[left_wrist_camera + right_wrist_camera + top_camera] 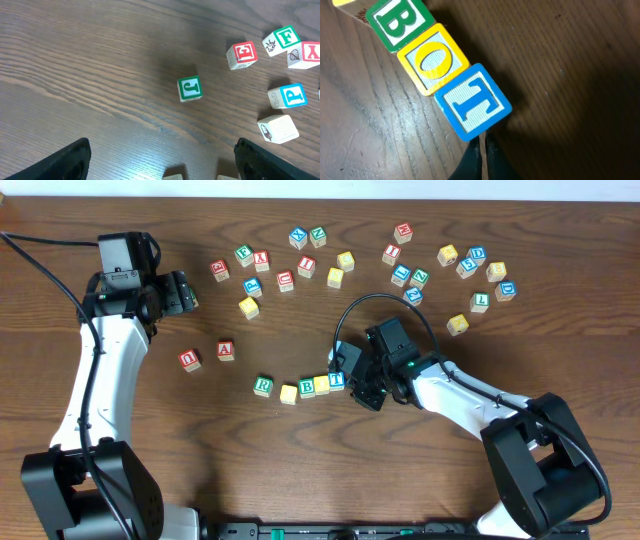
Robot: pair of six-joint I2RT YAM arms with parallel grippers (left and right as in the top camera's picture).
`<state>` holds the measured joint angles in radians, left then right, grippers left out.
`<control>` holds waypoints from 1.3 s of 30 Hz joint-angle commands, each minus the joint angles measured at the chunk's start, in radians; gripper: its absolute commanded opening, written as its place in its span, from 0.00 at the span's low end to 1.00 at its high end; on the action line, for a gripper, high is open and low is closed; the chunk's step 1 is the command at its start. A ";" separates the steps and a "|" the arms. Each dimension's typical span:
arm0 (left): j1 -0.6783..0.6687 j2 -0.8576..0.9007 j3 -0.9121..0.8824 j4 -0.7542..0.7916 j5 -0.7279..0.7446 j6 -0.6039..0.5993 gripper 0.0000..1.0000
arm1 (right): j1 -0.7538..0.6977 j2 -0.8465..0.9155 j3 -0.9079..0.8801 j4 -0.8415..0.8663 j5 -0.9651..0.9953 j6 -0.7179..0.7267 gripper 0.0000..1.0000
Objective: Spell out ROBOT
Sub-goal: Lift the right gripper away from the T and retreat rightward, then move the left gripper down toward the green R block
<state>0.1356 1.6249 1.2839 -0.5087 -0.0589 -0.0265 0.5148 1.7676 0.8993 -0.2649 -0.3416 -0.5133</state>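
We are reading right hand (pixel 484 146) as pinched shut, gripping nothing, tips sitting at T cube (pixel 472 102) corner. ROBOT row (pixel 307 388) is running away leftward along counter (pixel 230 470). Left hand (pixel 186 292) is gaping, well apart; right arm nearer.

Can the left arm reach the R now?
Probably yes: R lies uncovered on that arm's side, the left gripper is open, and the right gripper sits away by T.

left end effector (pixel 189 293): jaws wide apart, arm extended along left side | right end effector (pixel 483 148): jaws pressed together, arm reaching toward centre
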 commanded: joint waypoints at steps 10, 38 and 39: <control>0.003 -0.023 -0.005 0.000 -0.010 -0.005 0.90 | -0.069 -0.278 0.059 -0.250 0.194 0.106 0.01; 0.003 -0.289 -0.005 0.214 0.059 0.060 0.77 | -0.068 -0.533 0.055 -0.567 0.437 0.422 0.02; 0.003 -0.292 -0.005 0.218 0.059 0.060 0.72 | -0.068 -0.533 0.052 -0.573 0.437 0.422 0.02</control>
<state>0.1356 1.3411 1.2819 -0.3069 -0.0208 0.0151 0.4473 1.2388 0.9497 -0.8238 0.0769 -0.1413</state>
